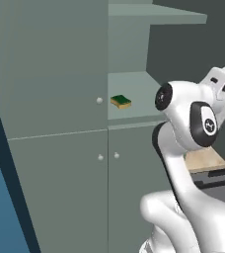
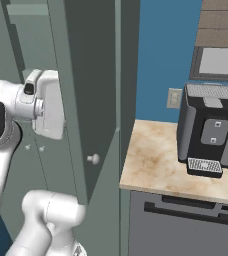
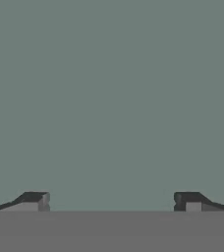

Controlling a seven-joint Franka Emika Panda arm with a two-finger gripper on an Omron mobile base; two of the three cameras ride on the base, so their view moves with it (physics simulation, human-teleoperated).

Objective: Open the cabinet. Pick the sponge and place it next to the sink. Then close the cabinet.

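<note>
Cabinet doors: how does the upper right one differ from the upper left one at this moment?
The upper right door of the cabinet is swung open, seen edge-on in the right base view; the upper left door is shut flat. Behind the open door a shelf shows with the sponge on it; the shut door hides its contents. Both are grey-green with a small round pale knob.

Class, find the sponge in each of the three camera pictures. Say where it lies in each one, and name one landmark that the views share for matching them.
Left base view: the sponge lies on the open cabinet shelf, just right of centre, beside a round knob.
Right base view: not in it.
Hand view: not in it.
Shared landmark: the grey-green cabinet, in both base views.
</note>
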